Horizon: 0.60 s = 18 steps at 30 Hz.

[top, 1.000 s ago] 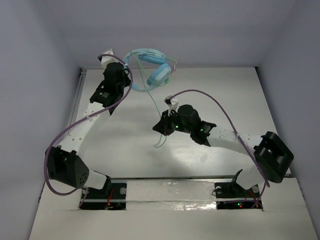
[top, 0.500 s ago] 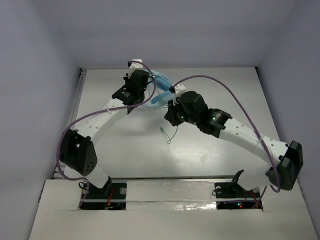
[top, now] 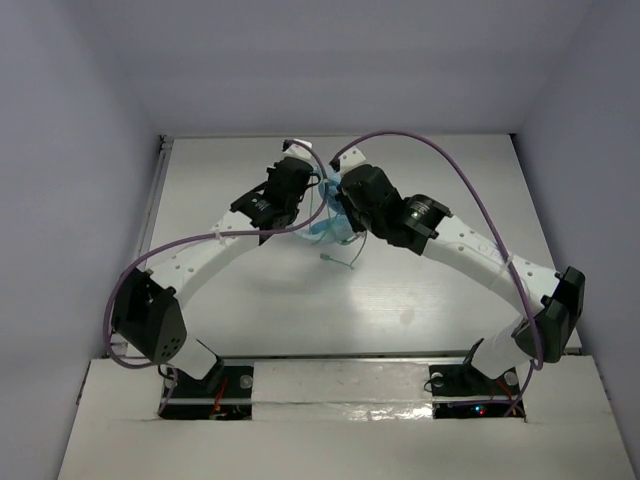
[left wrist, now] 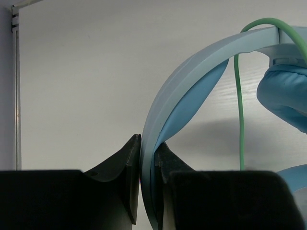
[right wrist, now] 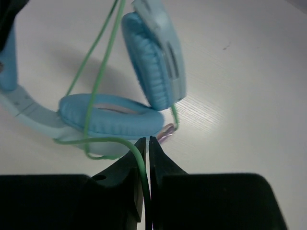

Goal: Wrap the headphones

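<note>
The light blue headphones point(top: 326, 228) hang between the two grippers near the middle of the table. My left gripper point(left wrist: 147, 148) is shut on the curved headband point(left wrist: 192, 81), which rises to the right toward an ear cup point(left wrist: 285, 96). My right gripper point(right wrist: 147, 143) is shut on the thin green cord point(right wrist: 96, 76), which runs down between its jaws. Just beyond its tips are two padded ear cups, one lying flat point(right wrist: 110, 117) and one on edge point(right wrist: 153, 62). In the top view the left gripper point(top: 312, 195) and right gripper point(top: 338, 205) sit close together, hiding most of the headphones. A loose end of the cord point(top: 338, 260) dangles above the table.
Thick purple robot cables point(top: 450, 170) arc above both arms. A metal rail point(top: 158, 190) runs along the table's left edge. Grey walls close in the back and both sides. The arm bases point(top: 205, 385) stand at the near edge.
The left arm swung toward the table's middle, and the right one rose and moved back and to the right. The left one carried the headphones in from the back-left, and the right gripper closed in next to the ear cups with the cord.
</note>
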Motion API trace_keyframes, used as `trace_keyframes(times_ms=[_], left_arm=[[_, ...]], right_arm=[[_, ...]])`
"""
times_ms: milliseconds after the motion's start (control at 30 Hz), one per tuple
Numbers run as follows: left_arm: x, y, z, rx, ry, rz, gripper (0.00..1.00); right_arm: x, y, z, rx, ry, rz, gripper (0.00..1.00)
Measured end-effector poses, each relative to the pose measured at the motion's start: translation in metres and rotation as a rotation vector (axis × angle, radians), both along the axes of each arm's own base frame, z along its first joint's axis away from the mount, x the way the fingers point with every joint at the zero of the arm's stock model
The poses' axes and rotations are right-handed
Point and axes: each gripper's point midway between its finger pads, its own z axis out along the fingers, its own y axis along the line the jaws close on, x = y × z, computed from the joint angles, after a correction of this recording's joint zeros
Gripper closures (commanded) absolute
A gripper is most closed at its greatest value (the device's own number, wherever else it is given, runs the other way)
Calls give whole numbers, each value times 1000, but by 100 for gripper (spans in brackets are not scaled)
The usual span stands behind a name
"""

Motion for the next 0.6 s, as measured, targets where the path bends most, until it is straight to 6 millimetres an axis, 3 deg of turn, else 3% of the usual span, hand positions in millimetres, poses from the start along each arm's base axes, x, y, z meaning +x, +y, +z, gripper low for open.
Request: trace_keyframes(times_ms=[67, 233, 400, 600], left_arm=[[-9, 3, -5, 17, 31, -27, 100], [-30, 4, -18, 22, 106, -99, 100], [-47, -8, -19, -43, 154, -193, 100], [-65, -24, 6, -155, 141, -309, 100]], right_arm=[[3, -5, 0, -34, -21, -21, 75], [13, -15, 9, -67, -82, -76, 68], [22, -13, 12, -40, -123, -101, 71], [37, -22, 5, -19, -138, -144, 78]])
